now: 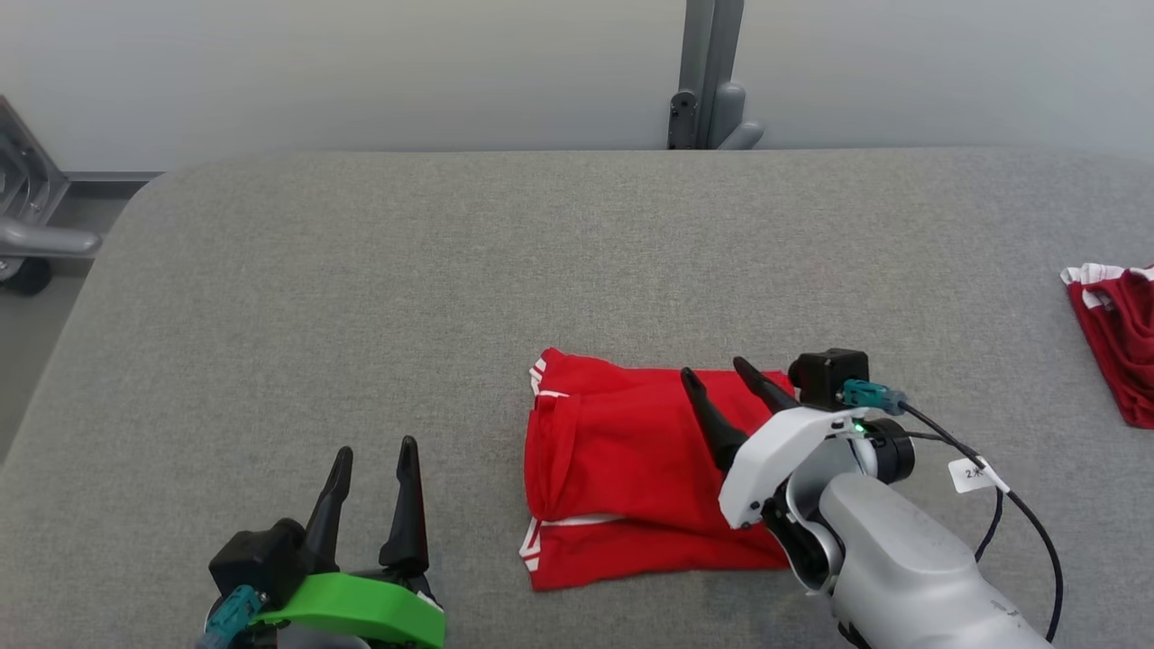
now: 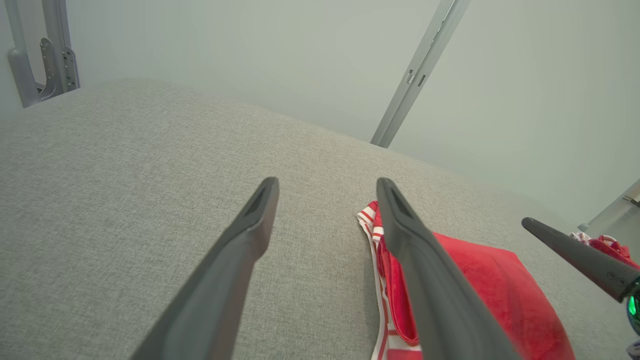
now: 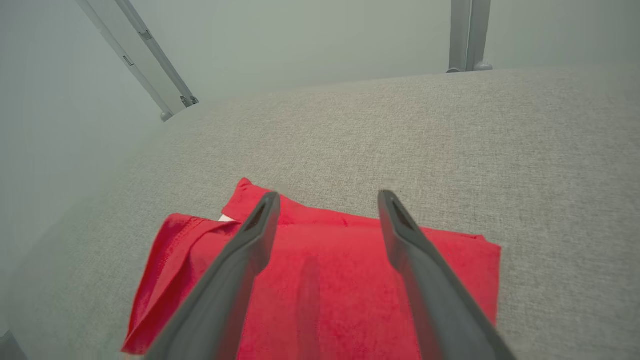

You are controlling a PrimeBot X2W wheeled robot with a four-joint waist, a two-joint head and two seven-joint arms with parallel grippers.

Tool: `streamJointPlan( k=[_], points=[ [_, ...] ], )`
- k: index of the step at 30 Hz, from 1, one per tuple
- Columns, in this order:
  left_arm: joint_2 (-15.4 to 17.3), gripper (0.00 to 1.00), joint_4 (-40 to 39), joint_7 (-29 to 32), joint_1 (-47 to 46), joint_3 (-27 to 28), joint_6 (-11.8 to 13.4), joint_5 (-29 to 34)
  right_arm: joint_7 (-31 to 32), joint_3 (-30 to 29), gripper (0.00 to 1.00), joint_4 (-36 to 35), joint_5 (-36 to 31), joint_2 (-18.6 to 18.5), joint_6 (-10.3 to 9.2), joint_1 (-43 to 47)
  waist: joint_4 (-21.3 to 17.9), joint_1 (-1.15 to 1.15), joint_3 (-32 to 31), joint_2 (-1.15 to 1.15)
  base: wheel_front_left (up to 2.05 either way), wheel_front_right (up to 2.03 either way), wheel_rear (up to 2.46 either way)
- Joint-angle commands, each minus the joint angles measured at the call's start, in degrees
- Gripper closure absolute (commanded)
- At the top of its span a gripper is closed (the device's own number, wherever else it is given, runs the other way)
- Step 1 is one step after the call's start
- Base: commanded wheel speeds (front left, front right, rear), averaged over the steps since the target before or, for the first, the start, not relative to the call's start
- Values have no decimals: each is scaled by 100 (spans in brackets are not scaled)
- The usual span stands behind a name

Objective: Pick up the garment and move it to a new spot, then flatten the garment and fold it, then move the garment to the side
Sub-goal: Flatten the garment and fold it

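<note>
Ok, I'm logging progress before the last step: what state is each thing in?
Red garment: folded, lying flat on the table.
Second red garment: bunched up, far right on the table.
Left claw: open, empty, apart from the red garment.
Right claw: open, empty, over the red garment.

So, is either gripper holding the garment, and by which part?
Nothing is held. Right gripper stands open over the folded garment; left gripper open, apart from it.
</note>
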Motion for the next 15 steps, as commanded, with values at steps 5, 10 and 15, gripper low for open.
streamJointPlan(
  k=[5, 10, 15],
  points=[
    [9, 0, -8, -16, -5, -20, -11, 22, 189, 114, 0, -80, -199, 57, 1, -1, 127, 0, 44, 58, 0, 0, 0],
    [-14, 0, -7, -13, -114, -33, -23, 14, 488, 241, 0, 6, -331, 100, 1, -253, 318, 0, 157, 58, 0, 0, 0],
    [-43, 0, 39, -16, -187, -47, -37, 8, 891, 357, 0, 108, -125, 127, 1, -412, 544, 0, 218, 58, 0, 0, 0]
  ],
)
